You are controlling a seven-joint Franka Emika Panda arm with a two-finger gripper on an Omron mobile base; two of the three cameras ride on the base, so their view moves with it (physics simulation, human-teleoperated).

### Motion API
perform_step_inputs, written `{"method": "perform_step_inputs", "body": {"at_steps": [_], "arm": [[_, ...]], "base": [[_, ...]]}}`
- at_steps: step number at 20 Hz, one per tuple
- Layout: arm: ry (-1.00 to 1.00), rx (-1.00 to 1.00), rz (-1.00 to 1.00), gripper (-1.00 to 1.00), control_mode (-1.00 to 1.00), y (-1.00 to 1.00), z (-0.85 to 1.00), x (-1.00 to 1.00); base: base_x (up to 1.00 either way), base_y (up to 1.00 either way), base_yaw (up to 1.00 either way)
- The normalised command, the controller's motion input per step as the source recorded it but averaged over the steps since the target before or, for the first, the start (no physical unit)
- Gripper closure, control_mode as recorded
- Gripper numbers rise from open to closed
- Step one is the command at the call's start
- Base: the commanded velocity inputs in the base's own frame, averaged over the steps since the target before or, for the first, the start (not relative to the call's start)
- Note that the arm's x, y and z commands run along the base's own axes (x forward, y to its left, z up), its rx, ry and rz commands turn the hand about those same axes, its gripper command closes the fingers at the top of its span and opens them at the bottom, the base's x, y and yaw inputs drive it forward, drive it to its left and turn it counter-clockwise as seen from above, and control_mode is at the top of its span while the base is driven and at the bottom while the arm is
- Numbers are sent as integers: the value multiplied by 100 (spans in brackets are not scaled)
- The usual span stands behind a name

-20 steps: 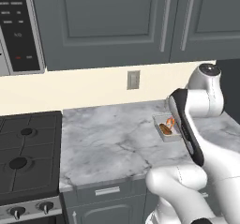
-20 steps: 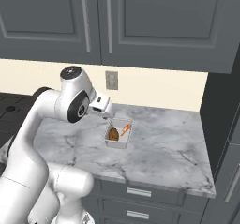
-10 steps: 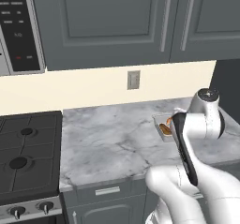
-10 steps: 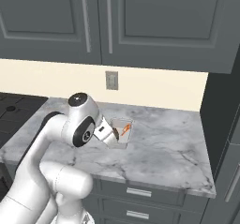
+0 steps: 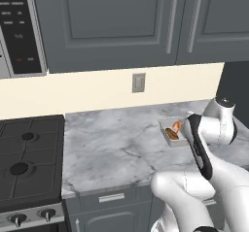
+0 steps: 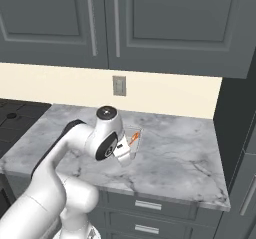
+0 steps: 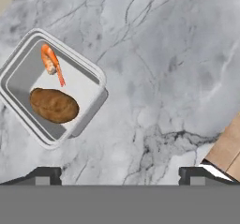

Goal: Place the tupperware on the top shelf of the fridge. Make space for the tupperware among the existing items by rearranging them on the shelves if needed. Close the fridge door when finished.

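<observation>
tupperware point(image 7: 49, 85): clear-grey, brown and orange food | counter point(image 7: 159, 78): grey-veined marble | cabinets point(image 5: 121, 22): dark grey

The tupperware point(image 7: 51, 87) is a clear, square container with rounded corners and no lid. It stands flat on the grey marble table point(image 7: 159, 68), toward the right part. Inside lie a brown oval food point(image 7: 54, 106) and an orange shrimp point(image 7: 51, 63), just beside each other.

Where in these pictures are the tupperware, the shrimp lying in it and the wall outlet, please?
tupperware point(image 7: 89, 73): hand view, on its pale rim at the right side.
shrimp point(image 7: 50, 61): hand view, on its orange body.
wall outlet point(image 5: 139, 82): left base view, on the middle of its grey plate.
</observation>
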Motion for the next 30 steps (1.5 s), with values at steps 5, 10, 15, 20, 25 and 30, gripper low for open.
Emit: {"method": "perform_step_inputs", "body": {"at_steps": [5,10,15,20,25,30], "arm": [[5,10,0,-100,-100,-6,-13,37],[0,3,0,-100,-100,0,-34,25],[0,0,0,-100,-100,0,-40,25],[0,0,0,-100,-100,0,-41,25],[0,0,0,-100,-100,0,-25,27],[0,0,0,-100,-100,0,-15,31]], "base": [[0,0,0],[0,0,0],[0,0,0],[0,0,0],[0,0,0],[0,0,0]]}}
